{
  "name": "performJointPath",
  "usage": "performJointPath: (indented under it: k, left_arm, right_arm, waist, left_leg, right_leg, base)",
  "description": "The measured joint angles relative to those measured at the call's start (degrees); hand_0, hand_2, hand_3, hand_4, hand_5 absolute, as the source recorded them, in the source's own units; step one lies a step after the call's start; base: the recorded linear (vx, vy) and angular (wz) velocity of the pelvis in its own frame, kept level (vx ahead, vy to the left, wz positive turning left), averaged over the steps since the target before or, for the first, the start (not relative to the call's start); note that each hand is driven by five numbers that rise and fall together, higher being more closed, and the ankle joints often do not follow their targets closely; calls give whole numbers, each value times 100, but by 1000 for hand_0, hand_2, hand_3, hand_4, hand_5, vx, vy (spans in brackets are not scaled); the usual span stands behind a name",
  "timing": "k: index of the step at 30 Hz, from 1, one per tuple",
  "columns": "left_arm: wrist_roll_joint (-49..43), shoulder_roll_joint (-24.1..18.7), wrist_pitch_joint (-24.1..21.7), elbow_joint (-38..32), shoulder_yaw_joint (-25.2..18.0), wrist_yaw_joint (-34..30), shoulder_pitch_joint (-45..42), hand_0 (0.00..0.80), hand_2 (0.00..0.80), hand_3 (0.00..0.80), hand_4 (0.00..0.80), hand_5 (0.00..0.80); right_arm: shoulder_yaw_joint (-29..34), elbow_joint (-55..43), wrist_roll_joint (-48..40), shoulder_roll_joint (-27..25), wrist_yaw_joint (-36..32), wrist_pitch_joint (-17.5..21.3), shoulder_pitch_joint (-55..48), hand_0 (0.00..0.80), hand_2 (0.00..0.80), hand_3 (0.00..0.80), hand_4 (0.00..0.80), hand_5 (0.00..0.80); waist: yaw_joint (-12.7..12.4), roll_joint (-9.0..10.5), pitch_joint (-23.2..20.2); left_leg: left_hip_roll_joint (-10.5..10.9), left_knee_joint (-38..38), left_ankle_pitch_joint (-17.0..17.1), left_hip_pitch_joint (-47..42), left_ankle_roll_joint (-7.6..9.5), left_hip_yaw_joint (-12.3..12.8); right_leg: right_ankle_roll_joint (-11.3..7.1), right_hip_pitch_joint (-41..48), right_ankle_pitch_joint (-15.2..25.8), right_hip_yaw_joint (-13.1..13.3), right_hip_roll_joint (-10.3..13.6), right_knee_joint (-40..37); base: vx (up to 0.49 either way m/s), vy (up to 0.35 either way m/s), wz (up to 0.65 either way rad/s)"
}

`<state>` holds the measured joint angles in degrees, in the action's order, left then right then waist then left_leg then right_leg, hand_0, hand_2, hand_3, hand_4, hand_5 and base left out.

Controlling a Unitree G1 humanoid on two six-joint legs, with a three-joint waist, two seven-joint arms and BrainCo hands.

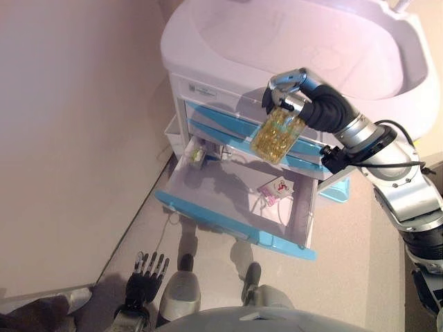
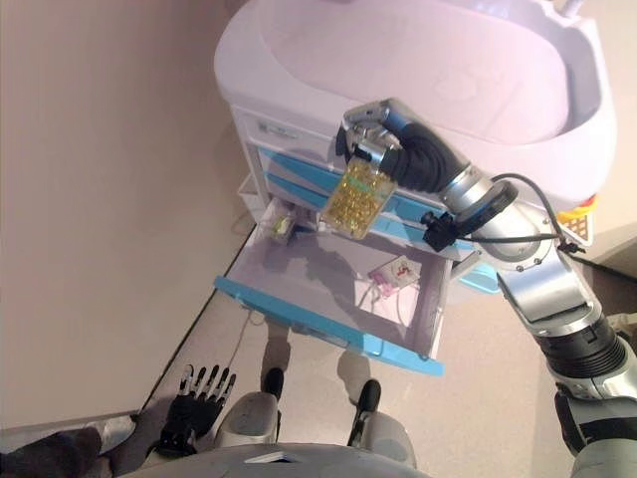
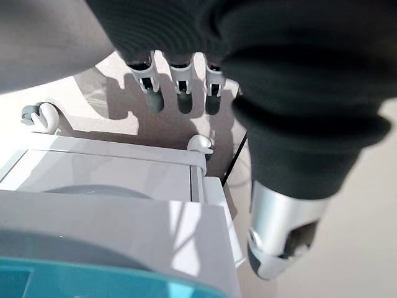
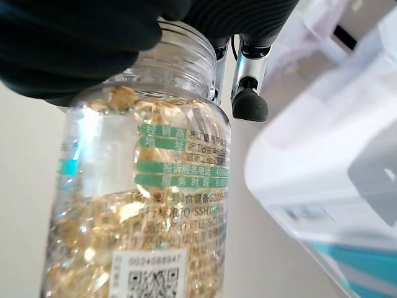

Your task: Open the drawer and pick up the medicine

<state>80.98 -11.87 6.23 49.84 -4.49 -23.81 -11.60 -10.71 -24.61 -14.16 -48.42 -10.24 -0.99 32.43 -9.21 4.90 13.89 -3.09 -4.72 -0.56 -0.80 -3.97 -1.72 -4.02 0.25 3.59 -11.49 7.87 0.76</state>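
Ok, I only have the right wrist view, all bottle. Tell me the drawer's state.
Observer: The bottom drawer is pulled fully out, blue front toward the robot.
Operator: Report what's left inside.
Observer: A pink-and-white packet at its right side, a small box at the back left corner.
Operator: Give me the left hand.
Observer: The left hand hangs low by the floor, fingers straight, empty. The right hand holds the capsule bottle above the drawer.

The bottle (image 4: 142,205) has its cap end hidden under the right hand (image 1: 287,97); small items at the open drawer's (image 1: 235,200) eleven o'clock corner are too small to tell.
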Motion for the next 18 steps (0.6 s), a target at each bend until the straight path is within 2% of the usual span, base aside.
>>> performJointPath:
  k: [8,16,18]
  left_arm:
    - [-208,-19,179,170,-150,184,-110,0,0,0,0,0]
    - [-326,-116,392,175,-264,361,-153,0,0,0,0,0]
    - [-407,-173,464,177,-266,406,-157,0,0,0,0,0]
  right_arm:
    - [-50,1626,-1002,-46,538,-753,1169,800,800,800,800,800]
    - [-163,3402,-1166,-143,1230,-1034,1952,800,800,800,800,800]
    - [-313,3860,-1123,-323,1302,-1142,2145,800,800,800,800,800]
  waist:
    - [-89,47,-228]
    - [-263,46,-282]
    - [-301,41,-285]
  left_leg:
    - [-2,122,14,-202,-5,-24]
    - [10,219,23,-439,-8,-148]
    - [15,226,23,-480,-9,-172]
  right_leg:
    - [-2,218,0,-33,-9,-119]
    - [-20,543,-10,-173,-12,-272]
    - [-23,612,-13,-191,-14,-295]
  base:
    - [98,8,2]
    - [91,20,8]
    - [78,12,3]
